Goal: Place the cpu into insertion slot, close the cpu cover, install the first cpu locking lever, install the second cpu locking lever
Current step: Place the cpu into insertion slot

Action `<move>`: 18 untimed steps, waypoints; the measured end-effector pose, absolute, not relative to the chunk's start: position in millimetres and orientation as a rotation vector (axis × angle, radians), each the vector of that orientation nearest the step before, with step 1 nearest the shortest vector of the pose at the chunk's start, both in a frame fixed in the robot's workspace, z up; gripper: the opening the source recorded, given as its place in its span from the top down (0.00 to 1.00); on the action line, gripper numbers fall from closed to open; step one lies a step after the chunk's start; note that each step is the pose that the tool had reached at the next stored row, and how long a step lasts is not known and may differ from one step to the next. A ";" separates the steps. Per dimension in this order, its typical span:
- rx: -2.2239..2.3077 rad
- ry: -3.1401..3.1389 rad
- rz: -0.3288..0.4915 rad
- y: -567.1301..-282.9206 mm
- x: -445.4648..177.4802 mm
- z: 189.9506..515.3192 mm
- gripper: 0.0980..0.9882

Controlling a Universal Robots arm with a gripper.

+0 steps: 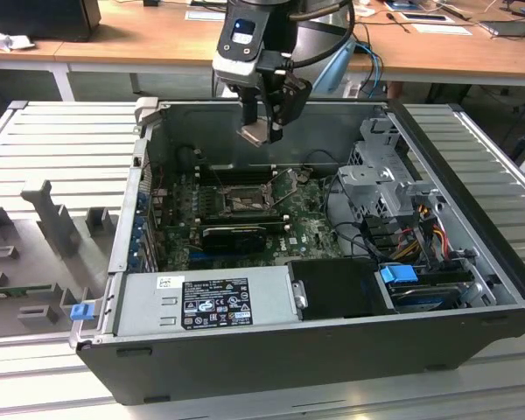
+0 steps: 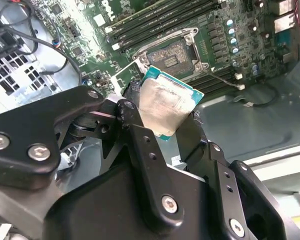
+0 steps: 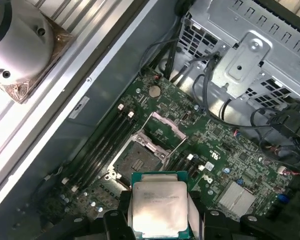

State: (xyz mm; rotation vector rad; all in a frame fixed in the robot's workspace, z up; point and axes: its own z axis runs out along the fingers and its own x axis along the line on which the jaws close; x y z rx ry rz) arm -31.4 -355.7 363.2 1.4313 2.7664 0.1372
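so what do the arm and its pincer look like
The arm ends in a black block with a small blue lit panel. The pincer is matte black: flat, rounded linkage bars joined by silver screws. A black cable runs beside the arm.

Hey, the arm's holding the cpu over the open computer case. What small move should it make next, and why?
Probably ease the pincer down toward the insertion slot, squaring the chip to it on the way. The cpu is clamped in the pincer, well above the board. The slot looks empty and the cpu cover stands raised, so nothing seems to block the way.
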 end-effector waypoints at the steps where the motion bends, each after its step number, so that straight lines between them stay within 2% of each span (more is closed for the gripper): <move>1: 1.461 2.750 0.137 -355.7 -31.4 363.0 0.52; 18: 1.784 2.540 0.130 -355.7 -31.4 361.2 0.52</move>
